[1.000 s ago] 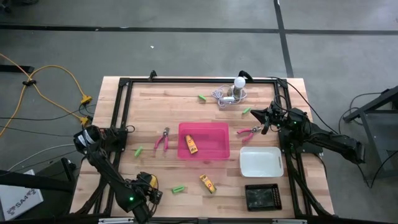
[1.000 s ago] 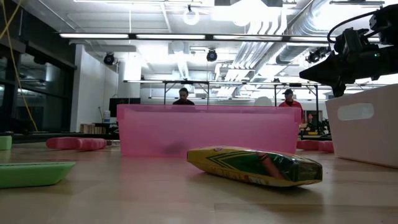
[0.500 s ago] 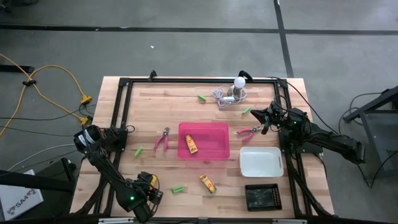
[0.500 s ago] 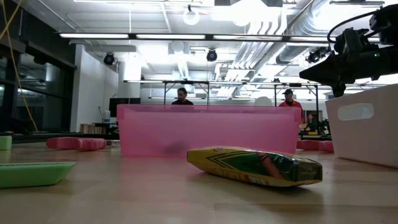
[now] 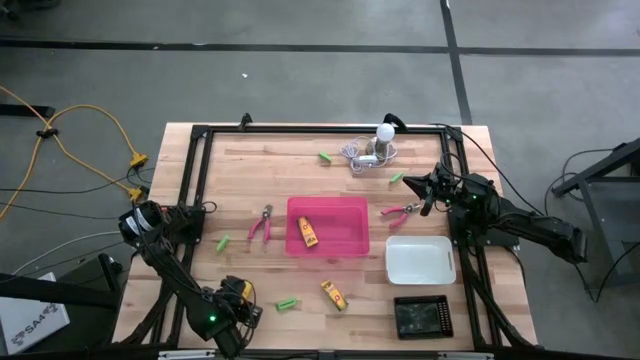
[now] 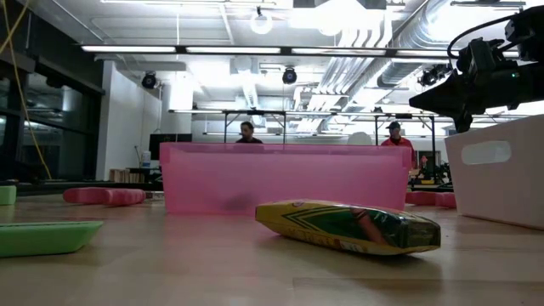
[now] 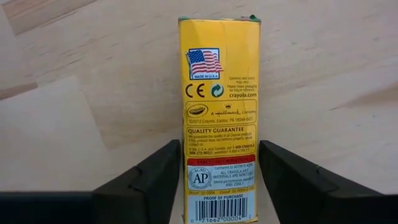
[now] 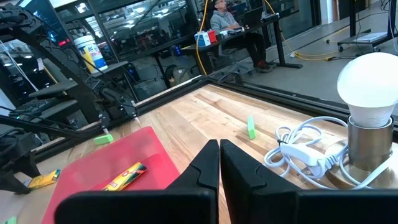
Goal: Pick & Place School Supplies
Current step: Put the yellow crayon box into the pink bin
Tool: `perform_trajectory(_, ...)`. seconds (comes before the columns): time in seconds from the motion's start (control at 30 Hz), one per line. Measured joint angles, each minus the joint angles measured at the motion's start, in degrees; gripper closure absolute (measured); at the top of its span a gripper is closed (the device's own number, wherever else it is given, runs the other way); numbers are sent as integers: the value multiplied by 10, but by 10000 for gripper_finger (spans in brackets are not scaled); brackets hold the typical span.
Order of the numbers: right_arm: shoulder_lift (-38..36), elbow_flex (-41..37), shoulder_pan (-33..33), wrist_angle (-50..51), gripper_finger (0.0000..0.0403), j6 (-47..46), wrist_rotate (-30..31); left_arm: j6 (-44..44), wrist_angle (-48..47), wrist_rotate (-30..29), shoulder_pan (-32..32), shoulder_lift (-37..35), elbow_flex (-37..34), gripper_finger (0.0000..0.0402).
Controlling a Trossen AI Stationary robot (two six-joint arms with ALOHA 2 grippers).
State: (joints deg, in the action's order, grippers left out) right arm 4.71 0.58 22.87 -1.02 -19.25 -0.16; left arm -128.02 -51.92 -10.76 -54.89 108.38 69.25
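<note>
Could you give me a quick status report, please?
Left gripper open, facing a crayon box. Right gripper shut, empty, near pink pliers. Another crayon box in pink tray. Nothing blocking.

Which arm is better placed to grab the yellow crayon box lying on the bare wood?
The left. Its hand is open, with the crayon box framed between its fingers in the wrist view. The right hand is shut, far off beside the pink pliers.

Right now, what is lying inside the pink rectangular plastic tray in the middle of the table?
Inside the pink rectangular plastic tray, the high view shows one yellow-orange crayon box, lying flat toward its left side. Nothing else is visible in it. In the low view the tray's wall hides the contents.
</note>
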Motion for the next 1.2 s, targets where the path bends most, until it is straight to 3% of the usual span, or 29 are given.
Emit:
perform_trajectory(0.57, 0, 0, 0, 0, 400, 0, 0, -11, -1, 0, -3, 0, 0, 245)
perform_trajectory(1.2, 0, 0, 0, 0, 400, 0, 0, -11, -3, -12, -4, -7, -1, 248)
